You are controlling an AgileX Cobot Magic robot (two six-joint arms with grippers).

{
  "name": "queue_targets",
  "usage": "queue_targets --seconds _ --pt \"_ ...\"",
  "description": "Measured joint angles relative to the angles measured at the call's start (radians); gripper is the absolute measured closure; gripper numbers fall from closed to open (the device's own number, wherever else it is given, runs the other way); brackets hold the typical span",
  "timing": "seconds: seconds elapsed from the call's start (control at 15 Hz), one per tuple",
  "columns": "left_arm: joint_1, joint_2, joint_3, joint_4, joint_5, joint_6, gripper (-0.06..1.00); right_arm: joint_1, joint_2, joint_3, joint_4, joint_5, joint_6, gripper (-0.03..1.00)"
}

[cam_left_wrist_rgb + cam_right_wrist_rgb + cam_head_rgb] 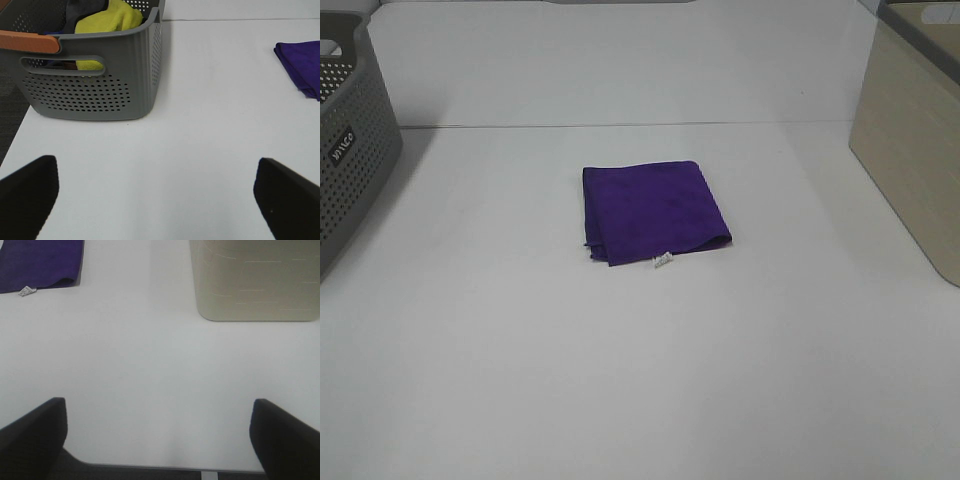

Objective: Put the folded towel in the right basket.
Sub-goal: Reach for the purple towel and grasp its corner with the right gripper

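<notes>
A folded purple towel [653, 212] with a small white tag lies flat in the middle of the white table. It also shows in the left wrist view [300, 65] and the right wrist view [39, 263]. The beige right basket [912, 135] stands at the table's right edge and shows in the right wrist view [256, 280]. My left gripper [155, 200] is open and empty over the table near the left basket. My right gripper [157, 440] is open and empty over the table's front edge. Neither gripper shows in the exterior high view.
A grey perforated basket [348, 130] stands at the left edge; in the left wrist view [95, 75] it holds a yellow cloth [107, 22] and dark cloths, with an orange handle [27, 42]. The table's front edge [150, 467] shows below my right gripper.
</notes>
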Motion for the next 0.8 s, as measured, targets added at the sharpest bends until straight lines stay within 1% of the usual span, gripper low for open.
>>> queue_targets --seconds 0.13,0.2,0.27,0.33,0.4,0.53,0.8 --pt "0.000 0.000 0.000 0.000 0.000 0.000 -0.05 0.000 0.004 -0.007 0.007 0.007 -0.006 0.01" --pt "0.000 0.000 0.000 0.000 0.000 0.000 -0.05 0.000 0.041 -0.037 0.033 0.031 -0.006 0.01" --pt "0.000 0.000 0.000 0.000 0.000 0.000 -0.05 0.000 0.121 -0.083 0.059 0.063 -0.008 0.01" --pt "0.000 0.000 0.000 0.000 0.000 0.000 -0.05 0.000 0.351 -0.230 0.113 0.109 -0.034 0.01" --pt "0.000 0.000 0.000 0.000 0.000 0.000 -0.05 0.000 0.410 -0.273 0.126 0.112 -0.035 0.01" --pt "0.000 0.000 0.000 0.000 0.000 0.000 -0.05 0.000 0.597 -0.402 0.178 0.111 -0.043 0.01" --pt "0.000 0.000 0.000 0.000 0.000 0.000 -0.05 0.000 0.837 -0.532 0.231 0.111 -0.088 0.01"
